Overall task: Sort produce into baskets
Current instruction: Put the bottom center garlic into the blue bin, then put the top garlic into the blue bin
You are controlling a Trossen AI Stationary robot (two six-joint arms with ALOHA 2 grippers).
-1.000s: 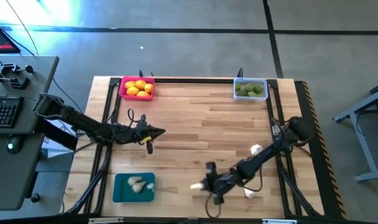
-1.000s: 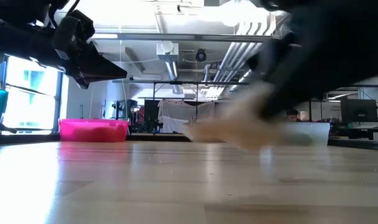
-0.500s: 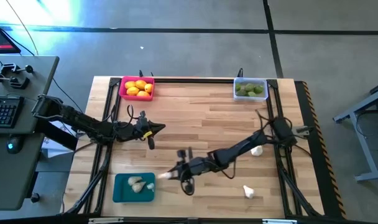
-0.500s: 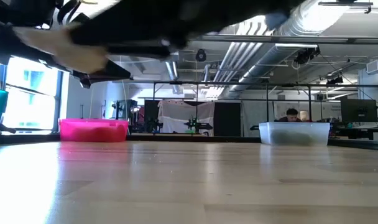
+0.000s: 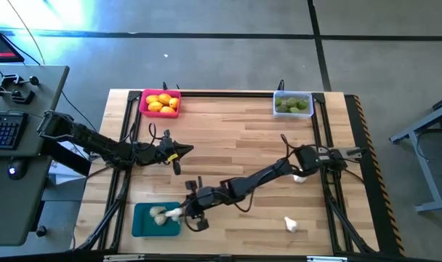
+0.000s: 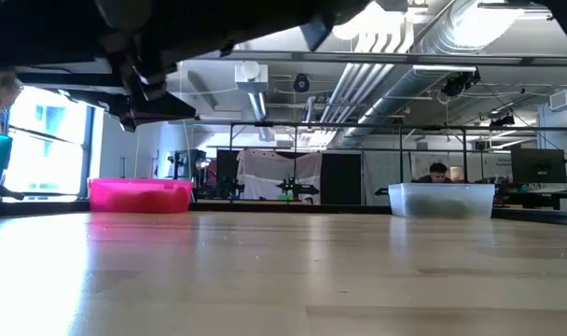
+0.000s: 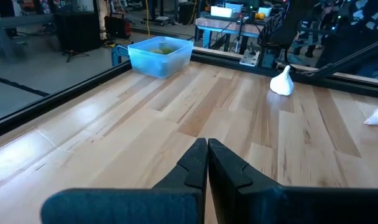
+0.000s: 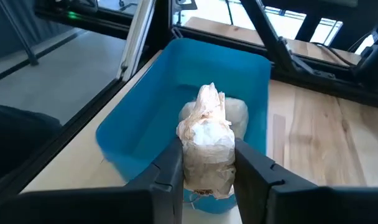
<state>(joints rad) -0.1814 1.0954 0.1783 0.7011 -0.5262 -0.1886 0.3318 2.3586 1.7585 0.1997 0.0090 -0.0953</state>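
My right gripper (image 5: 182,212) is shut on a white garlic bulb (image 8: 206,144) over the right rim of the teal basket (image 5: 150,226) at the near left. The basket holds three more garlic bulbs (image 5: 158,215). My left gripper (image 5: 180,153) is shut and empty, above the table's left part. The pink basket (image 5: 144,102) at the far left holds yellow-orange fruits (image 5: 163,103). The clear basket (image 5: 277,97) at the far right holds green fruits (image 5: 292,105). Two garlic bulbs lie on the table, one (image 5: 300,176) beside my right arm and one (image 5: 291,224) near the front edge. My right gripper pinches the garlic bulb by its two sides (image 8: 192,158) between its two fingers (image 8: 167,168). The fingers come from the table's right, slanting down. The bulb is lifted clear, its pointed end away from the gripper, above the teal basket's (image 8: 170,106) inside.
My right arm (image 5: 264,176) stretches across the table's near middle from the right. Black rails (image 5: 228,93) frame the tabletop. The left wrist view shows the clear basket (image 7: 159,55) and the two loose bulbs (image 7: 282,81) far off. A desk with a keyboard (image 5: 3,131) stands left of the table.
My right gripper has gone toward the table's left edge, from the near middle to the teal basket's right rim. It carries the garlic bulb clear of the table and stays shut on it.
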